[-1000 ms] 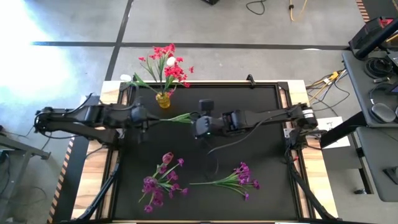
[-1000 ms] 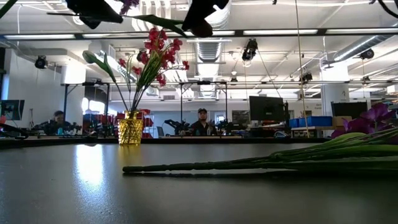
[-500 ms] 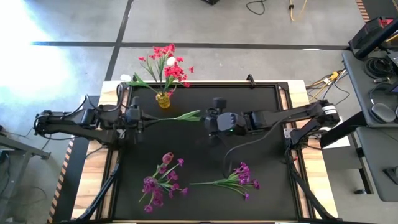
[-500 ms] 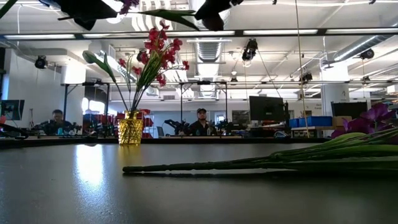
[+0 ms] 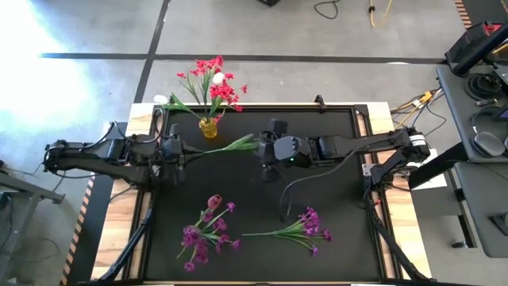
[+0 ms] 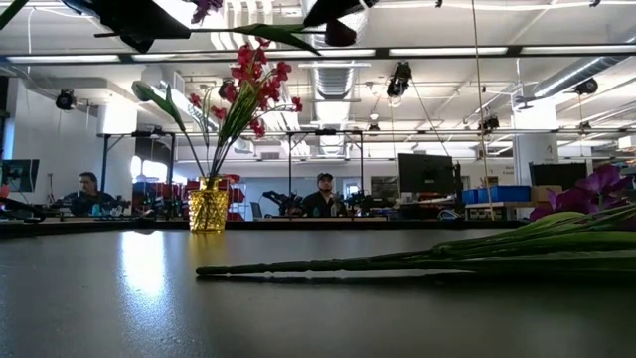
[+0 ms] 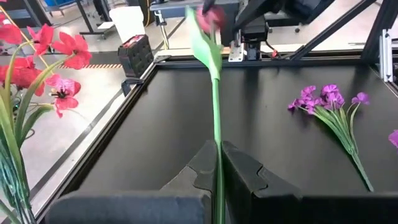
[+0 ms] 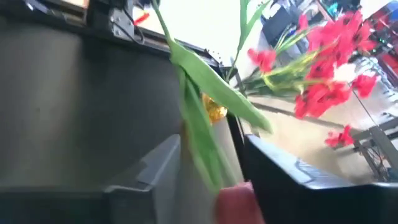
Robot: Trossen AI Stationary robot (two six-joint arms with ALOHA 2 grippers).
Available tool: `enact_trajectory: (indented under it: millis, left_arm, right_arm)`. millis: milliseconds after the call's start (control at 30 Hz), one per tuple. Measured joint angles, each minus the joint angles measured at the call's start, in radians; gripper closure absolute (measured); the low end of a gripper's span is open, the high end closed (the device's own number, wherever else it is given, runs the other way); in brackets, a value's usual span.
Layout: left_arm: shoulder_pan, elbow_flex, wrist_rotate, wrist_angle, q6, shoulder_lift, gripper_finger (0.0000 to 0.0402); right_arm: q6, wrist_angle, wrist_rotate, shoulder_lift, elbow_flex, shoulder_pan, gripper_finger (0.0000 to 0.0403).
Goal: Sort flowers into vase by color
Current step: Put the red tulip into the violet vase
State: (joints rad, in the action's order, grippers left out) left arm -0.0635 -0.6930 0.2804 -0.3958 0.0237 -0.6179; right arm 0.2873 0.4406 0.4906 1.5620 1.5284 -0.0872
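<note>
left gripper (image 7: 217, 163) clamped on the stem of a flower (image 5: 230, 147) held level above the table; right gripper (image 8: 208, 163) straddles its bloom end, fingers spread. risk: bloom snags a finger and drags the stem out of the left's pinch. yellow vase (image 5: 208, 127) of red blooms sits just beyond.

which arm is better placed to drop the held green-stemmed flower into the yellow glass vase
Left, probably. The left gripper is shut on the green-stemmed flower and sits nearer the yellow glass vase at the table's far left. The right gripper is open around the bloom end, seemingly letting go.
</note>
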Motion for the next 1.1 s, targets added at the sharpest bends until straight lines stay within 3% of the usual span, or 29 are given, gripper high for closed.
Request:
enact_trajectory:
  millis: [167,333,533,767,967,1100]
  left_arm:
    - [0.000,0.009,0.003,0.002,-0.009,0.007,0.0401]
    - [0.000,0.073,0.002,0.077,-0.012,0.048,0.0401]
    - [0.000,0.165,-0.002,0.181,-0.004,0.169,0.0401]
    - [0.000,0.231,-0.034,0.248,0.012,0.335,0.0401]
    - [0.000,0.280,-0.108,0.301,-0.001,0.424,0.0401]
    - [0.000,0.312,-0.151,0.365,-0.006,0.435,0.0401]
  right_arm:
    - [0.000,0.080,-0.010,0.000,0.083,-0.002,0.0187]
    - [-0.007,0.147,-0.012,-0.001,0.143,-0.014,0.0189]
    - [0.001,0.196,0.006,-0.026,0.180,-0.048,0.0221]
    - [-0.005,0.127,0.093,-0.118,0.037,-0.096,0.0306]
    - [0.018,-0.314,0.025,-0.196,-0.248,-0.090,0.0385]
    - [0.027,-0.720,-0.100,-0.160,-0.424,-0.055,0.0390]
